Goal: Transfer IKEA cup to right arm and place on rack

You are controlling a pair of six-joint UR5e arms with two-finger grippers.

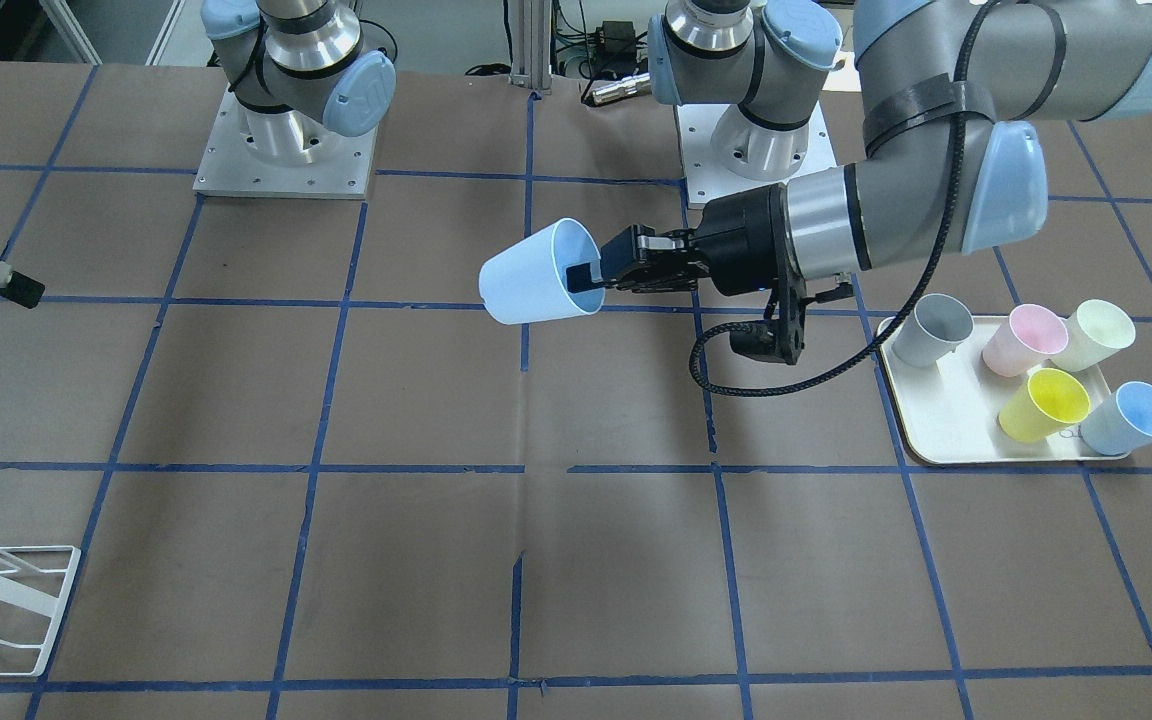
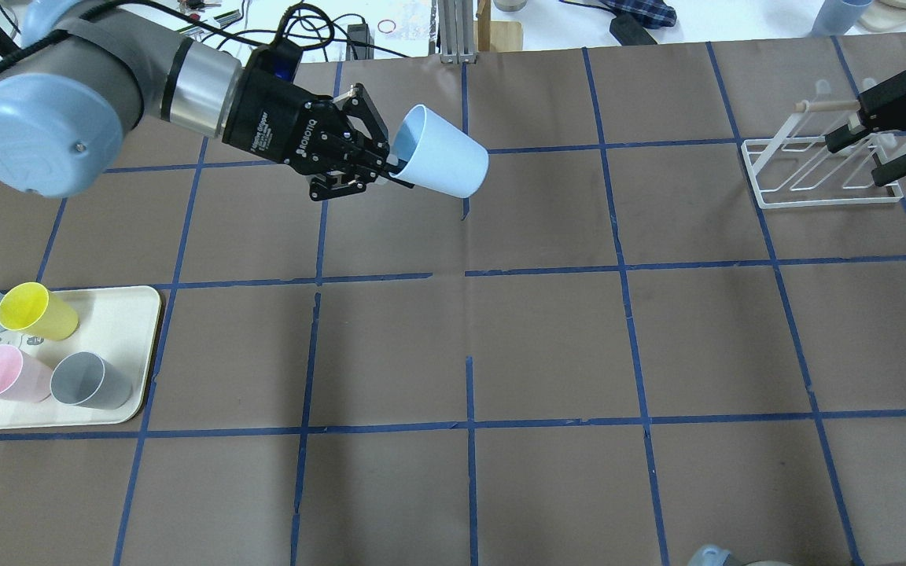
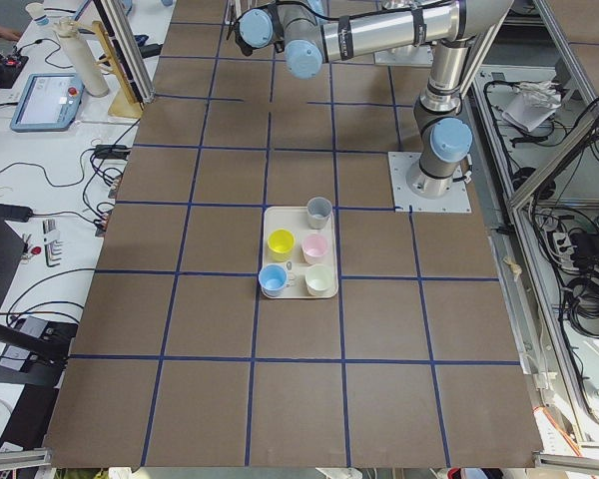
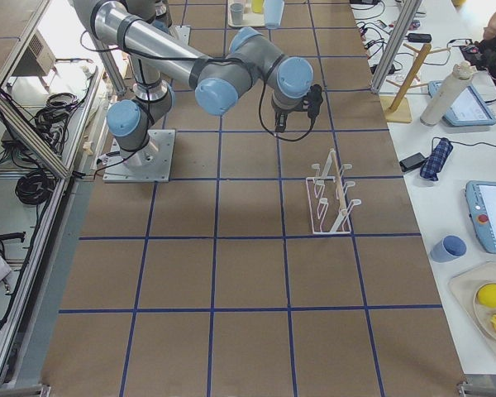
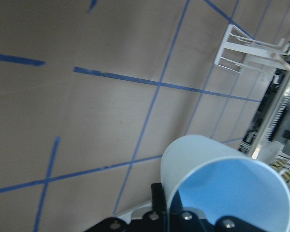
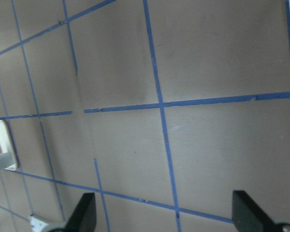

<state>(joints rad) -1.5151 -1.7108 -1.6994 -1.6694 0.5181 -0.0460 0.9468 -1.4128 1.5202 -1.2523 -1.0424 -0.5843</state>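
My left gripper (image 1: pixel 586 280) (image 2: pixel 398 167) is shut on the rim of the light-blue IKEA cup (image 1: pixel 534 275) (image 2: pixel 443 161), one finger inside it. It holds the cup sideways above the table's middle, base pointing toward my right side. The cup fills the lower right of the left wrist view (image 5: pixel 222 183). My right gripper (image 1: pixel 1 302) (image 2: pixel 862 157) is open and empty, hovering by the white wire rack (image 2: pixel 830 203) (image 1: pixel 21 598). Its fingers (image 6: pixel 87 212) stand wide apart. A second blue cup (image 1: pixel 1131 418) stands on the tray.
A beige tray (image 1: pixel 946 425) (image 2: pixel 127 314) on my left side holds grey (image 1: pixel 931 332), pink (image 1: pixel 1021 340), pale green (image 1: pixel 1096 335) and yellow (image 1: pixel 1044 405) cups. Blue tape lines grid the brown table. The two arm bases (image 1: pixel 286 150) stand at the robot's edge.
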